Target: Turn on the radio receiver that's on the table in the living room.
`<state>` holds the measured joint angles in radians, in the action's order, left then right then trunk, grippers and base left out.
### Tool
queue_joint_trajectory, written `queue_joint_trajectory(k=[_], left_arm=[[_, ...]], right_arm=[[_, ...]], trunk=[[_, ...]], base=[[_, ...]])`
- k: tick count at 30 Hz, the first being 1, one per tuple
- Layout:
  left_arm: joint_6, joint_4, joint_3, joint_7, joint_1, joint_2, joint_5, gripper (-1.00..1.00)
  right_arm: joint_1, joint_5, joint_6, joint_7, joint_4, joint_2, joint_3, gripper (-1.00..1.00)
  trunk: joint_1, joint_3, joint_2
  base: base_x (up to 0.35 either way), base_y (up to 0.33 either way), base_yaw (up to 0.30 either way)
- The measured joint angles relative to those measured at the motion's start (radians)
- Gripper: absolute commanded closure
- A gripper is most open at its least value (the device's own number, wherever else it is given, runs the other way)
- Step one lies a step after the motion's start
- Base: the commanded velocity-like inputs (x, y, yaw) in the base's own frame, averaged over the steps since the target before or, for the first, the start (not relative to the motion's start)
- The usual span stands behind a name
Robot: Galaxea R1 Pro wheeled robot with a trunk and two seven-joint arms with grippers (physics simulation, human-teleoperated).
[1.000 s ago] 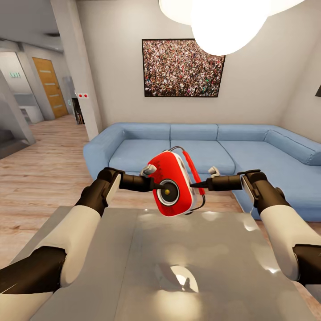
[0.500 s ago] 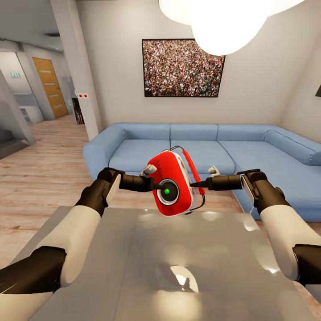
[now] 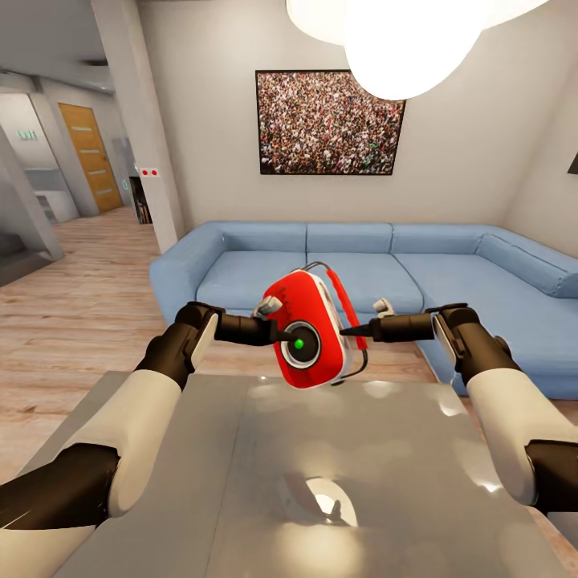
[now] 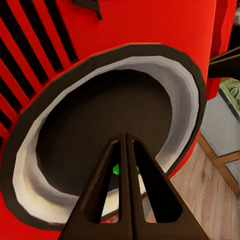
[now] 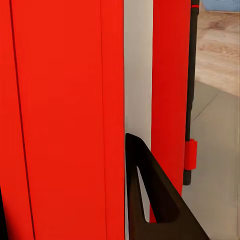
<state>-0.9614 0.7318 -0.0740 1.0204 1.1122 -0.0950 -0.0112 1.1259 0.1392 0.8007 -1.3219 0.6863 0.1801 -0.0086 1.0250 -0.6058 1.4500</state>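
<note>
Green glows at the centre of the dial on the radio receiver (image 3: 311, 340), so I judge it is on. I hold it in the air above the table (image 3: 160, 449), with the sofa (image 3: 449, 273) behind. My right gripper (image 3: 347, 330) pinches its edge; one finger (image 5: 150, 200) lies against the white trim. My left gripper (image 3: 282, 335) has its fingers (image 4: 125, 200) pressed together, tips at the dial. The risk now is a slip: the edge hold looks thin, and another push from my left could twist the radio loose onto the table
</note>
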Motion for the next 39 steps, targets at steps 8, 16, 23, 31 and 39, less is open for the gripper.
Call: queue_joint_trajectory(k=[8,16,23,31,39], left_arm=[[0.001,0.004,0.0,0.0,0.0,0.001,-0.001,1.0],[0.001,0.009,0.001,0.0,0.0,0.001,0.0,1.0],[0.001,0.011,0.002,0.0,0.0,0.003,0.001,1.0],[0.001,0.011,0.002,0.0,0.0,0.003,0.002,1.0],[0.001,0.01,0.002,-0.001,0.0,0.003,0.003,1.0]], right_arm=[[0.0,0.0,0.005,0.006,0.005,-0.004,0.0,1.0],[0.0,0.009,-0.001,0.068,0.005,0.001,0.003,1.0],[0.0,0.021,-0.004,0.118,0.004,0.006,0.003,1.0],[0.0,0.033,-0.006,0.166,0.004,0.011,0.002,1.0],[0.0,0.033,-0.007,0.224,0.005,0.012,0.002,1.0]], trunk=[[0.0,0.0,0.0],[0.0,0.0,0.0],[0.0,0.0,0.0],[0.0,0.0,0.0],[0.0,0.0,0.0]], base=[[0.0,0.0,0.0],[0.0,0.0,0.0],[0.0,0.0,0.0],[0.0,0.0,0.0],[0.0,0.0,0.0]])
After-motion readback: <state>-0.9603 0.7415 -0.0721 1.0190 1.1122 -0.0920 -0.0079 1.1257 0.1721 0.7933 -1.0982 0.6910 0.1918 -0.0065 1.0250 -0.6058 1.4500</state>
